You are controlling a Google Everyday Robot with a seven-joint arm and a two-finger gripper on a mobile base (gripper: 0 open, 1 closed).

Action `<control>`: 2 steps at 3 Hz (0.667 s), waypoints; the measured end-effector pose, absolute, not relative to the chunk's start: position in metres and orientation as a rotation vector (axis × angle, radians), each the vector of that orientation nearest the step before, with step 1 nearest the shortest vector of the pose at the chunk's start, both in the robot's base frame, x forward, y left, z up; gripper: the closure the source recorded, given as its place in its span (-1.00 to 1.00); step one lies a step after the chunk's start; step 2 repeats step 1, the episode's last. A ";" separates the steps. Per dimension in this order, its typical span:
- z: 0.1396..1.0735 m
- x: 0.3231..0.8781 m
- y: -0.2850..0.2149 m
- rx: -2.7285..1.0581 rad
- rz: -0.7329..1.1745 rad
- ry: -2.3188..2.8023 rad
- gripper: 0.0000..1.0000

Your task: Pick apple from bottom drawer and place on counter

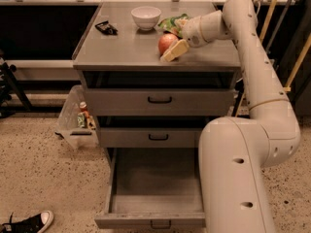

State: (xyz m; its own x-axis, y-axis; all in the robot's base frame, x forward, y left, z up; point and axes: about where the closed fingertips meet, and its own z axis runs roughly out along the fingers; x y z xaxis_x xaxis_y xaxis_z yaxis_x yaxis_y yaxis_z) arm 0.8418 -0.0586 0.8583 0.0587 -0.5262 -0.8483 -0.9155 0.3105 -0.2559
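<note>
The red apple (166, 42) with a paler patch sits low at the counter (121, 50), right of its middle, between my gripper's fingers. My gripper (171, 46) reaches in from the right and is open around the apple; one yellowish finger (176, 50) lies along the apple's front right side. I cannot tell whether the apple touches the surface. The bottom drawer (155, 188) is pulled fully open and its inside is bare, with its black handle (160, 224) at the front.
A white bowl (146, 16), a small black object (105, 27) and a green bag (173, 23) are on the counter's back half. The two upper drawers are closed. A clear bin (75, 121) stands on the floor at left, a sneaker (29, 223) at bottom left. My arm's white body (238, 178) stands right of the open drawer.
</note>
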 end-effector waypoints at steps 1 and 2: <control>0.858 0.842 -0.059 -1.345 0.500 1.601 -1.00; 0.858 0.842 -0.059 -1.345 0.500 1.601 -1.00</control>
